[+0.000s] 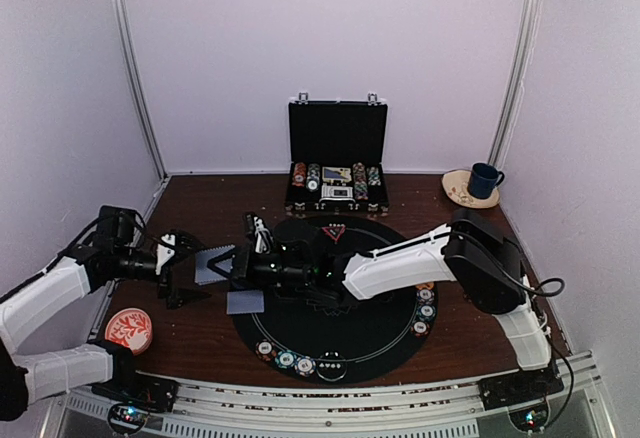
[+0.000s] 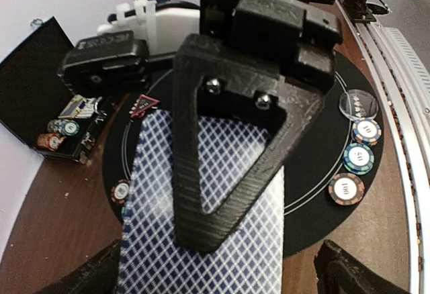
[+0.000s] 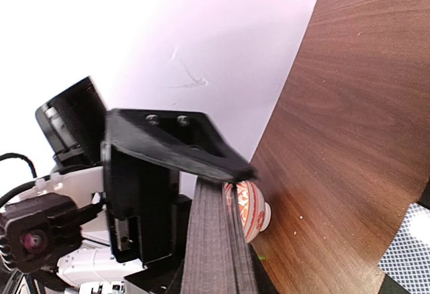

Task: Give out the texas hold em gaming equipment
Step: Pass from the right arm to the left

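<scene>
Right gripper (image 1: 228, 263): clamped hard on the held card (image 2: 201, 240), blue diamond back, poking out past the mat's left rim; one card or several, can't tell
Left gripper (image 2: 222, 282): spread wide and holding nothing, its fingers (image 2: 87, 277) flanking the held card's free end, apart from it on both sides
Loose card (image 1: 245, 302): one, face down, lying flat across the mat's left rim just below the right gripper
Mat (image 1: 370, 343): round and black, its near rim close to the counter's front rail
Near-rim chips (image 2: 358, 158): three striped ones in a row
Button disc (image 2: 356, 104): one see-through disc, next in line with that row
Right-rim chips (image 1: 425, 311): four, in a tight arc
Triangle marker (image 1: 335, 230): one, red, at the mat's far rim
Open room: a strip of bare brown counter (image 1: 200, 343) between mat and left wall, with the red-and-white dish (image 1: 129, 328) near its front
Back edge: briefcase (image 1: 337, 133) open against the wall, and a blue cup (image 1: 486, 180) on a saucer (image 1: 458, 190) in the far right corner
</scene>
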### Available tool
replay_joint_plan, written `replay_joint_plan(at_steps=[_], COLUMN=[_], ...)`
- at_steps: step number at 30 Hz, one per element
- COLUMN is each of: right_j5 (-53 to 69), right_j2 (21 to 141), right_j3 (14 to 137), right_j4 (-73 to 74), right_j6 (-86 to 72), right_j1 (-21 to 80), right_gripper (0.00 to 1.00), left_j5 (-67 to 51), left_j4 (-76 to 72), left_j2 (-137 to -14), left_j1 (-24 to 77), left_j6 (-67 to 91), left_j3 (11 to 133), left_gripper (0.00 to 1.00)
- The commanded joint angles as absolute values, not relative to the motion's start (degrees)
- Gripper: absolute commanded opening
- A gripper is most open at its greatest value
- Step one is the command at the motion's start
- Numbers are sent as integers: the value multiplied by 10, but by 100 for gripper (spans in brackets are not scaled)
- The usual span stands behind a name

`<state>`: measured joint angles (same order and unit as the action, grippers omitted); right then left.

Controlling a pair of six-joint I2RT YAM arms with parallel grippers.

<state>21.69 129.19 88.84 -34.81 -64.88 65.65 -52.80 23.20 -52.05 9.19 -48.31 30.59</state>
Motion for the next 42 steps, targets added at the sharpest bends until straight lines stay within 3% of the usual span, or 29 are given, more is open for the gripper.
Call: replay_joint_plan(at_steps=[1, 23, 35, 42], right_j5=[222, 240, 229, 220], right_j2=[1320, 1380, 1405, 1407], right_j3=[925, 1005, 1036, 1034], right_j4=[-377, -347, -309, -300], right_j6=[-660, -690, -681, -677], right_j1=[652, 652, 652, 652], right_gripper=[0, 0, 0, 0], left_j5=[-523, -430, -421, -411], left_j4=[270, 191, 187, 188], left_j2=[-555, -602, -596, -616], left_j1=[109, 143, 144, 145], left_j6=[-523, -482, -480, -485], left_j3=[329, 317, 316, 316], left_gripper=[98, 98, 89, 74])
